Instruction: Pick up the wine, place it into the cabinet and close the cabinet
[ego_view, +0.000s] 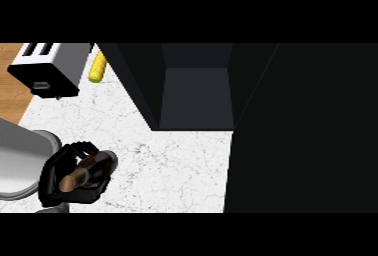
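Observation:
The wine bottle (83, 172), brown with a dark base, lies tilted in my left hand (53, 181) at the lower left, over the white marble counter (173, 172). The hand's black fingers curl round the bottle and hide part of it. Its grey forearm (18, 160) comes in from the bottom edge. The dark cabinet (198, 97) stands open up and to the right of the hand, and its inside shows as a grey recess. Its door (303, 130) fills the right side of the view. My right hand shows nowhere.
A silver and black toaster (46, 67) stands at the top left, partly on a wooden surface (11, 87). A yellow corn cob (97, 67) lies beside it, close to the cabinet's left wall. Bare counter lies between my hand and the cabinet.

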